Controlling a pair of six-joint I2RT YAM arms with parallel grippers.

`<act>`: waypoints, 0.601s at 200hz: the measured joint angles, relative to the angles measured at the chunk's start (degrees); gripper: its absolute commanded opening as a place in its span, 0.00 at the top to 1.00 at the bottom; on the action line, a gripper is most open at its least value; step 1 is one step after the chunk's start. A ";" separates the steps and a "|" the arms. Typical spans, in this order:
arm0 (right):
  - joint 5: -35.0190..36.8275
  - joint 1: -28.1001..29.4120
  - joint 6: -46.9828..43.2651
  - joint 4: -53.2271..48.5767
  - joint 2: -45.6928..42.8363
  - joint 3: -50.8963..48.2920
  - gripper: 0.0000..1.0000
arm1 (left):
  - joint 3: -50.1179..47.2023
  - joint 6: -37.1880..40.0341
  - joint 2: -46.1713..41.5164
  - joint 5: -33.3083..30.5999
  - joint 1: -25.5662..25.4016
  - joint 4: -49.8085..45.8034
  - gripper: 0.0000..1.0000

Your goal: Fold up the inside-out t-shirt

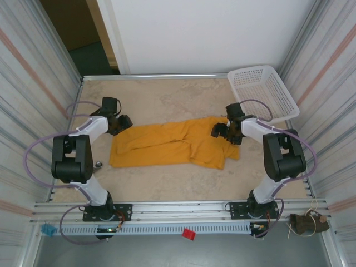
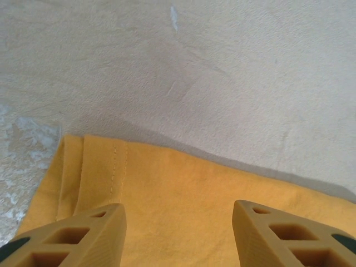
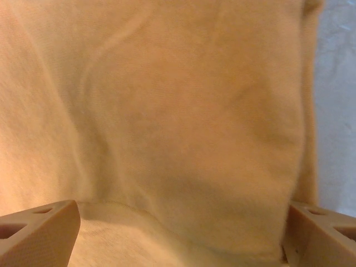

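The inside-out t-shirt (image 1: pixel 172 146) lies folded into a long mustard-yellow band across the middle of the table, its plain side up. My left gripper (image 1: pixel 120 124) hangs over the band's far left corner. In the left wrist view it (image 2: pixel 178 236) is open, with the hemmed edge of the shirt (image 2: pixel 167 183) flat below and nothing between the fingers (image 2: pixel 83 236). My right gripper (image 1: pixel 221 132) is low over the shirt's right end. In the right wrist view it (image 3: pixel 178 236) stands wide open just above the wrinkled cloth (image 3: pixel 178 111).
A white plastic basket (image 1: pixel 261 92) stands at the back right corner of the beige table (image 1: pixel 167 97). A small metal object (image 1: pixel 99 164) lies near the left arm. Striped walls close in both sides.
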 measured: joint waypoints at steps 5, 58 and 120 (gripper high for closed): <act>0.31 0.02 -0.02 -0.28 -0.61 -0.31 0.10 | 0.00 0.13 -0.48 0.15 0.00 -0.26 0.47; 3.63 -0.04 -1.38 -1.90 -3.96 -0.09 0.08 | -0.04 0.28 -6.03 1.88 0.00 -1.22 0.47; 2.36 1.05 -2.75 0.07 4.44 3.10 0.60 | -1.66 0.31 -10.54 2.49 0.00 -2.49 0.46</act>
